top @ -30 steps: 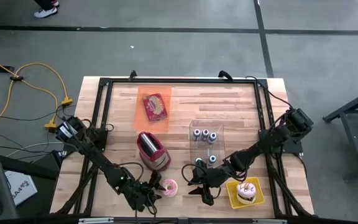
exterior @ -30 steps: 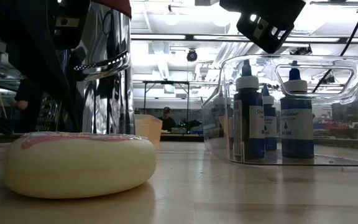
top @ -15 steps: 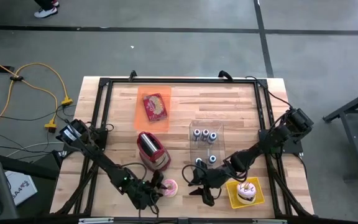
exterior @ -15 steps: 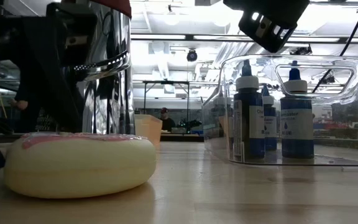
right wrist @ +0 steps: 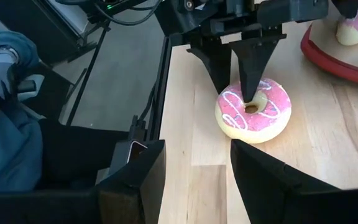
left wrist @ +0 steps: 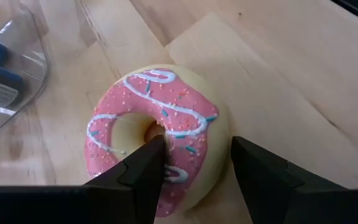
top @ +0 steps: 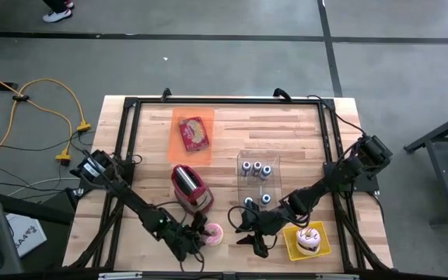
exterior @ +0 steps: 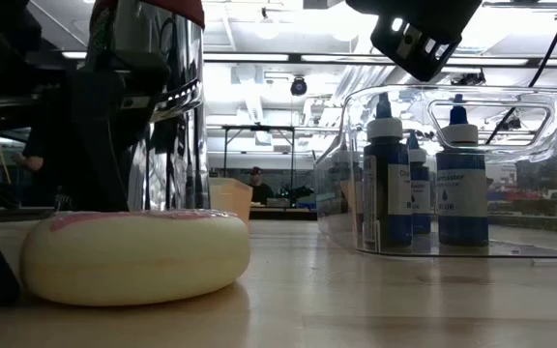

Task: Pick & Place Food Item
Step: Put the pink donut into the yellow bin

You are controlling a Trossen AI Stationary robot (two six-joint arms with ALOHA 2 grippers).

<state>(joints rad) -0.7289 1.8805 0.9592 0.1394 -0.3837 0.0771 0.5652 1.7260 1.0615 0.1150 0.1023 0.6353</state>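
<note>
- The pink-iced donut is seen lying on the table near its front edge; one finger of the left gripper is set in its hole, the other outside its rim, fingers apart.
- A red toaster is stood just behind; a clear bin of bottles is placed nearby.
- The right gripper is held spread, empty, beside the donut.

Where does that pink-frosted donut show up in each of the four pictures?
High view: donut near the table's front edge, centre-left.
Low view: donut at lower left, close up.
Left wrist view: donut at centre.
Right wrist view: donut right of centre.
Shared landmark: the left gripper straddling its rim.
</note>
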